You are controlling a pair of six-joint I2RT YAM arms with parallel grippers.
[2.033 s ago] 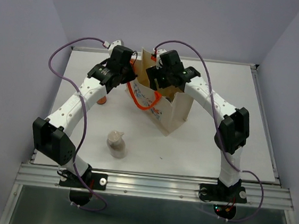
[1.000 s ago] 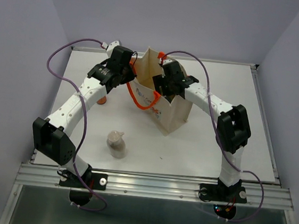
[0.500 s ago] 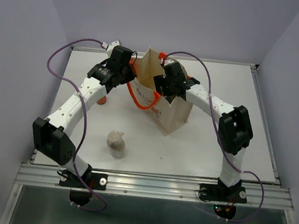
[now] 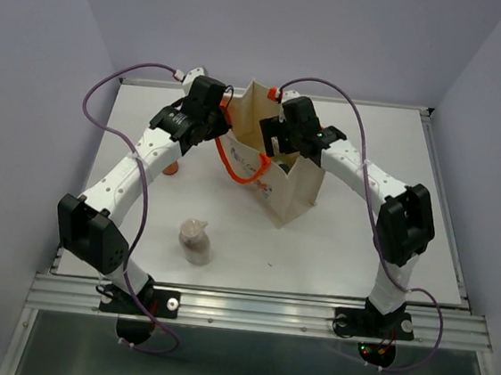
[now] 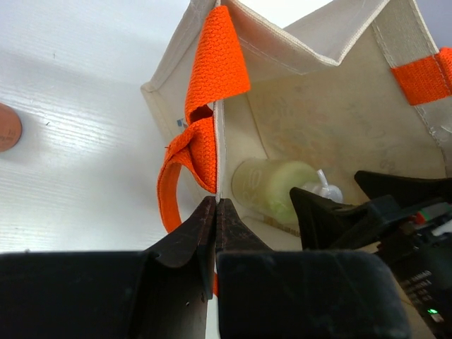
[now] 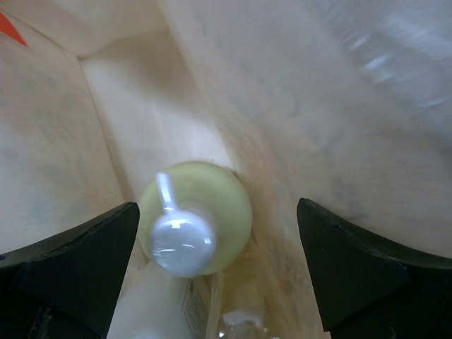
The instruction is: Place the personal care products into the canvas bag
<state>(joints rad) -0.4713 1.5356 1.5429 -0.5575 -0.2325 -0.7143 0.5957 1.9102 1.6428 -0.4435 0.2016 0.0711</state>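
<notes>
The canvas bag (image 4: 282, 186) stands upright mid-table with its mouth open. My left gripper (image 4: 223, 134) is shut on the bag's left rim (image 5: 216, 141), beside an orange handle (image 5: 212, 56). My right gripper (image 4: 277, 150) hangs open over the bag's mouth, its fingers (image 6: 78, 261) spread wide and holding nothing. Below it, inside the bag, stands the pale green bottle (image 6: 219, 191) with its white cap (image 6: 182, 244); it also shows in the left wrist view (image 5: 272, 187). A whitish bottle (image 6: 152, 304) lies beside it. The tan-brown bottle (image 4: 195, 240) stands on the table, front left.
An orange bottle (image 4: 172, 168) stands on the table, mostly hidden behind my left arm; its top shows at the left wrist view's edge (image 5: 6, 127). The bag's loose orange handle (image 4: 234, 170) hangs down its front side. Purple cables loop over both arms.
My right gripper went down into the bag's mouth and has now lifted a little up and back, open. My left gripper has kept its hold on the rim.
</notes>
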